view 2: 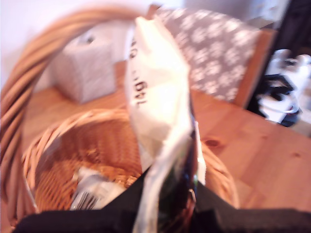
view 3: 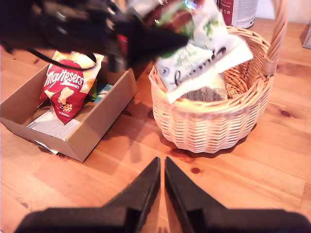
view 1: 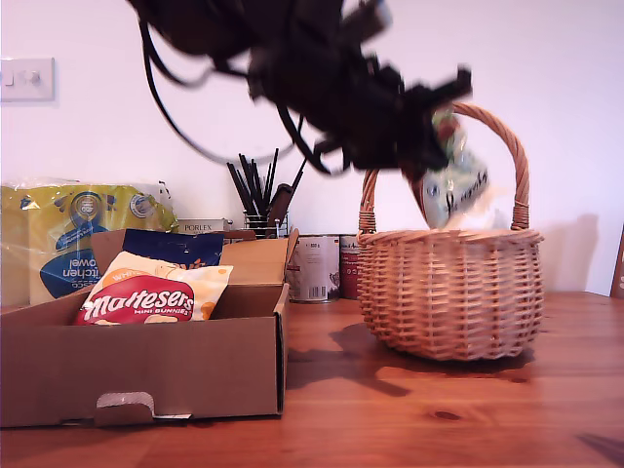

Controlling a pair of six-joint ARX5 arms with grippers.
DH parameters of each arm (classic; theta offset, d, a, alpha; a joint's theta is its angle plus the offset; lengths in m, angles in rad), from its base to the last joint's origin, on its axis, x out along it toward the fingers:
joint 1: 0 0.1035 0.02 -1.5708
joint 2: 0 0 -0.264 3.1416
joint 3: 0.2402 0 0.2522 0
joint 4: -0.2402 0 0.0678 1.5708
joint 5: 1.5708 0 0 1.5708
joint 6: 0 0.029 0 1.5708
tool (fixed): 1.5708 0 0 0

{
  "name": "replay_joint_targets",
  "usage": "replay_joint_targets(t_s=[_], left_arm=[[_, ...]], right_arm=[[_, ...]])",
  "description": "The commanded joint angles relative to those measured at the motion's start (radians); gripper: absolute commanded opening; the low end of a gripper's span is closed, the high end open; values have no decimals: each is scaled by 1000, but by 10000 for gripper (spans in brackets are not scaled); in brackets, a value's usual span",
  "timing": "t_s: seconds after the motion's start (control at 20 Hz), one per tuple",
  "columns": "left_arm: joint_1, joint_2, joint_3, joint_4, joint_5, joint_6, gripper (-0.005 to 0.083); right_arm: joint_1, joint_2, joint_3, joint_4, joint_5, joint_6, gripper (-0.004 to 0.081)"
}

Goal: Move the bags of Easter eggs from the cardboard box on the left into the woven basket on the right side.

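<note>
**White wall, pine tabletop, one packet held over the basket**

Behind everything, a plain white wall [view 1: 546, 58], light switch [view 1: 26, 79] high at the exterior view's left. Below, a warm, knotted wooden table [view 1: 429, 409], glossy enough to carry dark shadows.

Starting at the exterior view's left: yellow-and-blue kitchen towel pack [view 1: 68, 239] against the wall, partly behind the cardboard box [view 1: 136, 375]. Box shallow, flaps raised, tab cut-out in the front wall. Inside, a red-and-cream Maltesers bag [view 1: 146, 292] leaning upright, a dark blue packet [view 1: 171, 246] just behind it.

Further along, at the wall: black wire pot of dark utensils [view 1: 258, 200], then two tins [view 1: 317, 265] side by side, just beside the basket.

Towards the exterior view's right, the woven basket [view 1: 450, 292] standing on the table, well apart from the box, arched handle upright. Above its opening, under the handle, a pale green-and-cream bag [view 1: 453, 185] hanging in the air, clenched by my first gripper [view 1: 424, 141], blurred. Same bag [view 2: 155, 111] seen from the first wrist view, pinched at its lower end, over the basket interior; another packet [view 2: 92, 191] already lying on the basket floor.

Second wrist view: my second gripper [view 3: 161, 167] low over bare table in front of the basket, fingers almost together, grasping nothing.

Beyond the table, in the first wrist view: a chair with a grey patterned cushion [view 2: 218, 53] and a grey box-shaped thing [view 2: 85, 70] on the tabletop.
</note>
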Motion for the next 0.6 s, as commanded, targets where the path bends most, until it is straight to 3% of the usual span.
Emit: replay_joint_targets(t_s=[0.0, 0.35, 0.55], left_arm=[[-6, 39, 5, 51, -30, -9, -1], [-5, 80, 5, 22, -27, -117, -1], [-6, 80, 5, 15, 69, -193, 11]], right_arm=[[5, 1, 11, 6, 0, -4, -13], [5, 1, 11, 7, 0, -4, -13], [5, 1, 11, 7, 0, -3, -13]])
